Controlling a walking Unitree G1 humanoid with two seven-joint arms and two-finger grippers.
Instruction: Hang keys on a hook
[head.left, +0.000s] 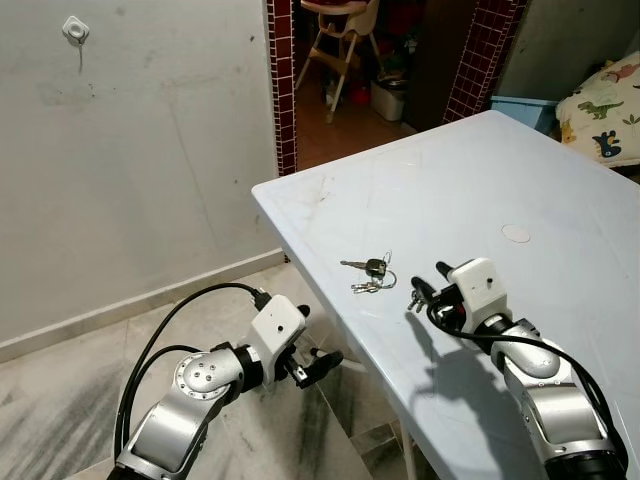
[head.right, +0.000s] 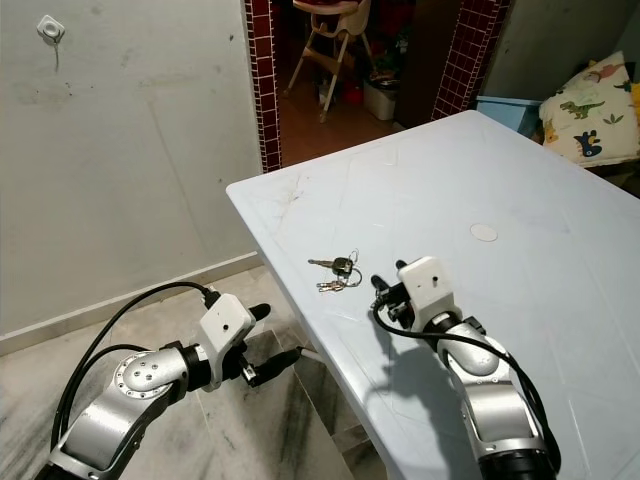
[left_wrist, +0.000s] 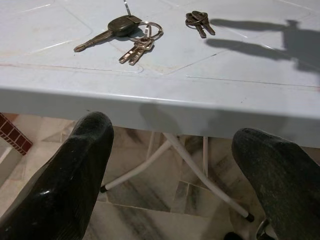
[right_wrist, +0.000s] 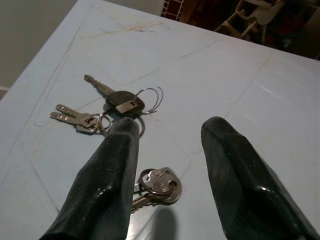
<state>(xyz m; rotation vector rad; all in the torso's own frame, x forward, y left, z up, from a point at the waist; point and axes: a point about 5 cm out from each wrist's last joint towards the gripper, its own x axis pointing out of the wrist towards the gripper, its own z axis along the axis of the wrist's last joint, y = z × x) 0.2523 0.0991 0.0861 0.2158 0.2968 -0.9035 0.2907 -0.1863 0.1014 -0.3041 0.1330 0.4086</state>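
A bunch of keys (head.left: 370, 272) with a black-headed key and a wire ring lies on the pale blue table (head.left: 520, 180), near its left edge. A smaller pair of keys (right_wrist: 157, 185) lies flat on the table just under my right gripper (head.left: 428, 283). That gripper hovers low over the tabletop, open, a short way right of the bunch. My left gripper (head.left: 315, 340) is open too, beside the table edge over the floor, pointing at the table's rim (left_wrist: 150, 105). A small white hook (head.left: 75, 30) is fixed high on the grey wall at far left.
White table legs (left_wrist: 170, 150) stand beneath the rim above a marble floor. Behind the table, a doorway between red tiled pillars (head.left: 283, 80) leads to a high chair (head.left: 340, 40). A blue box (head.left: 525, 108) and a dinosaur-print cushion (head.left: 605, 110) sit at the back right.
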